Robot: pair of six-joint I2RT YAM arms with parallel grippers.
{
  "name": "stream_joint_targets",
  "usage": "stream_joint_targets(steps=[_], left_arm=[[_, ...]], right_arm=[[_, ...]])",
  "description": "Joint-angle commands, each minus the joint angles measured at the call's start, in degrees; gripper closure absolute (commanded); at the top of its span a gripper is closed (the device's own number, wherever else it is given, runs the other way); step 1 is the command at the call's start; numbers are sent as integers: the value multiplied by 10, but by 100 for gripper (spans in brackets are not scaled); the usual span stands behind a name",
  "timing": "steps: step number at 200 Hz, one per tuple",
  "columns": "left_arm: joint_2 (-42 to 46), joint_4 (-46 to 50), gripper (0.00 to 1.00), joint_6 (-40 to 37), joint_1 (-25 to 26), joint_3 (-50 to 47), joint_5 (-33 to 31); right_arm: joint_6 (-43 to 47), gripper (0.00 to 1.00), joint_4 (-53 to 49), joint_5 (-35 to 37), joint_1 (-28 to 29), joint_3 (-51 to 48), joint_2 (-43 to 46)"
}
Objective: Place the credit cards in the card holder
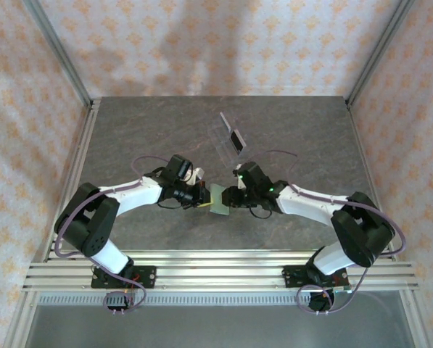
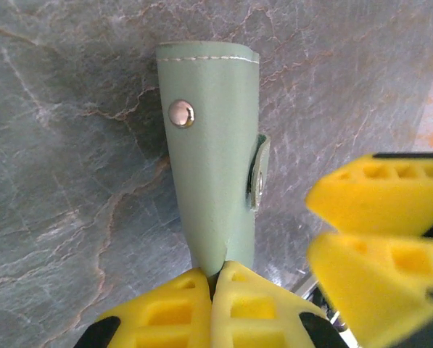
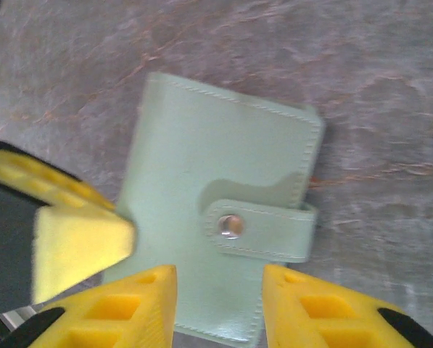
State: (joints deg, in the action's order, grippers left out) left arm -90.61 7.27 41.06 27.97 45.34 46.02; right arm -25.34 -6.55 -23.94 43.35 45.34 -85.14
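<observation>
Left gripper (image 2: 212, 279): its body is cut off at the bottom of the left wrist view. The yellow fingers (image 2: 169, 308) are pressed together, pinching the near edge of the card holder (image 2: 212, 181).
Card holder: its near end is hidden between those pads. Seen from the left wrist it is foreshortened, with its long axis running straight away from the gripper. From above it is a small green patch at mid-table (image 1: 129, 138) between the two claws (I cannot tell whether it touches the stone). The right wrist view shows it closed, the snap tab (image 3: 260, 228) fastened and wrapping round its right edge.
Right gripper (image 3: 220, 304): only the fingertips show. The jaws are spread, with the holder's lower edge showing in the gap, and they grip nothing. From the left wrist it sits just beside the holder, apart from it.
Clear stand (image 1: 227, 134): it is beyond the grippers and faint against the table. It holds a dark card (image 1: 236, 139), too small to read.
</observation>
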Motion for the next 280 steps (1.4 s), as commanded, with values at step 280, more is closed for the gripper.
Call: stream_joint_targets(steps=[280], left_arm=[[-16, -72, 100, 30, -5, -29, -18]], right_arm=[[-38, 100, -12, 70, -27, -39, 26]])
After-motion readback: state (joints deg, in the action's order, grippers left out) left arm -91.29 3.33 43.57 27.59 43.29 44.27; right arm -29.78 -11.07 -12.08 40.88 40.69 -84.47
